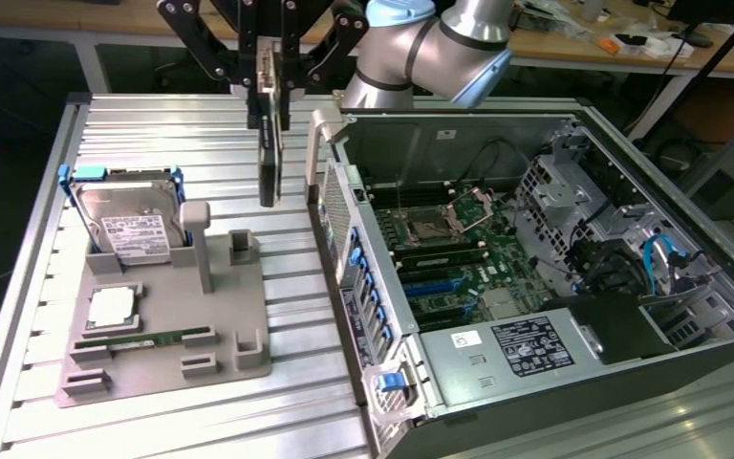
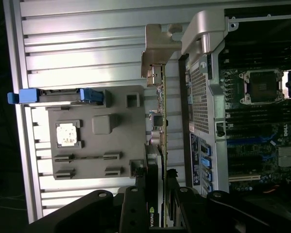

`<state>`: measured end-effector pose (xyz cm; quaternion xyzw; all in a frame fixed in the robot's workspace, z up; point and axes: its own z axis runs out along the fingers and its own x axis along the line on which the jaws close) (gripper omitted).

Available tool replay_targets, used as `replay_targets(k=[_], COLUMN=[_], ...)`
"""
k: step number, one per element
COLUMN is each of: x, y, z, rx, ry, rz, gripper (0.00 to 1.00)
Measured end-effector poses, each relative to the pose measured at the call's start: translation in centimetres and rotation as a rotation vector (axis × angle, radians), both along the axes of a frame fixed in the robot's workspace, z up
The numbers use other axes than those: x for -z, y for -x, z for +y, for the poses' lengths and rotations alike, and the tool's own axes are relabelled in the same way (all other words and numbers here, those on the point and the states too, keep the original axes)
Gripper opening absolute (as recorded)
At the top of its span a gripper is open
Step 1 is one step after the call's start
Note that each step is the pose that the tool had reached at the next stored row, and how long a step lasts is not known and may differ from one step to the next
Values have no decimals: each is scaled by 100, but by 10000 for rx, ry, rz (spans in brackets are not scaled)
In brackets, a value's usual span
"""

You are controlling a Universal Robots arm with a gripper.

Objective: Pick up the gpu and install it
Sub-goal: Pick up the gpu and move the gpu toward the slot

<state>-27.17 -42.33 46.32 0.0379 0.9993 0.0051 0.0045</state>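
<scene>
Pincer (image 1: pixel 269 81) is clamped narrow on the gpu (image 1: pixel 268 153), one finger on each flat face. The card hangs edge-down, clear of the surface (image 1: pixel 150 124).

Position: in the exterior view it's at the far end, between the grey holder (image 1: pixel 163 325) on that view's left and the open PC case (image 1: pixel 533 249) on that view's right. It sits just beside the case's far corner, not over the motherboard (image 1: pixel 450 258).

Wrist view looks straight down the card: gpu (image 2: pixel 161 145) is edge-on and its silver bracket (image 2: pixel 157 53) is at the end away from my pincer (image 2: pixel 157 204). I judge the face grip is there to keep the connector edge and bracket free and the board square to the slots.

The case lies on its side with the panel off, so the blue slots (image 1: pixel 438 282) face up and can take a card from above.

The holder keeps the other parts apart:
- hard drive (image 1: pixel 131 225) in its blue caddy at the far end
- CPU (image 1: pixel 112 306) flat in its pocket
- RAM stick (image 1: pixel 150 339) in its groove
- tall post (image 1: pixel 195 244) carries nothing
</scene>
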Motion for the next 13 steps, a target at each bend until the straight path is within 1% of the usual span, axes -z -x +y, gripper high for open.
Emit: replay_targets(k=[13], x=[0], y=[-75], z=[0], rx=[-3], ry=[1], rz=[0], gripper=[27])
